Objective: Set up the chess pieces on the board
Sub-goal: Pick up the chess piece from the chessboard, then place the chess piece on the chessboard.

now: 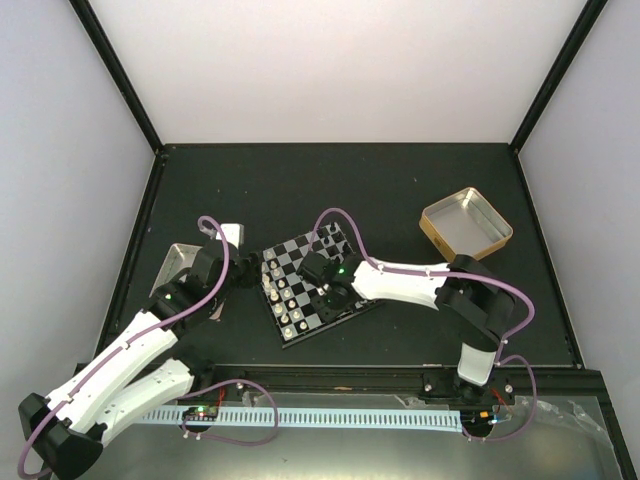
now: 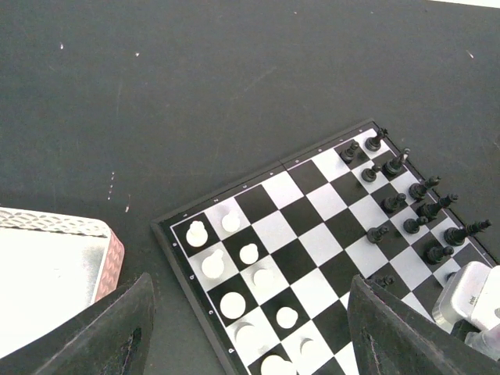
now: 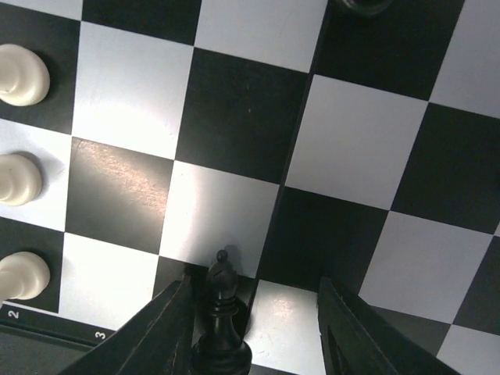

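We see the right gripper [image 3: 254,301] open around a black piece [image 3: 223,293] near the board [image 1: 300,262] rim, and the left gripper [image 2: 250,287] open and empty.
The piece's base is cut off at the frame bottom, so we can't tell its square. It stands upright, close to one finger with a clear gap to the other. From above, the right arm [image 1: 400,282] hides most black pieces [image 2: 393,203]. White pieces [image 2: 197,233] line the opposite board edge, where the left gripper hovers. The tray [image 2: 47,269] is cut off.
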{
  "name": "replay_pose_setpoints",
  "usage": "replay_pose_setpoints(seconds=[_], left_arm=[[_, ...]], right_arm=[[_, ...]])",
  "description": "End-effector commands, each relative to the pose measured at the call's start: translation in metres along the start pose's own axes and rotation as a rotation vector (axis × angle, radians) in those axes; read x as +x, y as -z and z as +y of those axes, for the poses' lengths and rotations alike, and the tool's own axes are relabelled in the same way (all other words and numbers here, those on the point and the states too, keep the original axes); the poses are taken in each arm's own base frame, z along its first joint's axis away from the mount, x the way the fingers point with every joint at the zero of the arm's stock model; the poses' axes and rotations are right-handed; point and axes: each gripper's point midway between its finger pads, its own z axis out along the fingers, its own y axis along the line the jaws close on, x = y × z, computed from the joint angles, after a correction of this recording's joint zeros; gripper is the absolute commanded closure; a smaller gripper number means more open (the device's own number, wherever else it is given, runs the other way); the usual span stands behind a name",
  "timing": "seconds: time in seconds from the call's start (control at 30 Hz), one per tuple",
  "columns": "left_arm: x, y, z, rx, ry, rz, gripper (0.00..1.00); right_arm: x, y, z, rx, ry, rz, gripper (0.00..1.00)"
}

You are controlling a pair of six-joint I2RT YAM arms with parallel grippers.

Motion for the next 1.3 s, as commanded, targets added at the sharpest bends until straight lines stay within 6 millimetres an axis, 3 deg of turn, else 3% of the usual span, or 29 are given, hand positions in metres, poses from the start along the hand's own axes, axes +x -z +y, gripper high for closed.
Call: replay_pose_setpoints(seconds=[0.0,0.23,0.5,0.63,0.9,1.1,1.27], left_arm=[[-0.005,0.0,-0.003,0.017,0.014,-0.02,0.31],[-0.005,0.0,-0.003,0.02,0.013,-0.02,0.31],[-0.004,0.0,-0.005,0.033,0.021,-0.013,0.31],[0.003,-0.003,-0.011,0.073,0.048,0.004,0.31],[0.034,-0.012,-0.061,0.378,0.22,0.111,0.25],[0.04,-0.003,-0.105,0.643,0.298,0.2,0.19],[0.043,0.005,-0.129,0.782,0.309,0.289,0.18]], right_arm=[[0.001,0.002,0.006,-0.006,-0.004,0.01,0.56],[0.011,0.001,0.009,0.007,0.011,0.028,0.59],[0.012,0.001,0.01,0.017,0.014,0.026,0.82],[0.002,0.005,0.006,0.032,0.004,-0.04,0.86],[-0.046,0.047,0.011,-0.076,0.011,-0.45,0.87],[-0.052,0.08,0.023,-0.208,0.068,-0.657,0.86],[-0.051,0.108,0.032,-0.293,0.116,-0.779,0.86]])
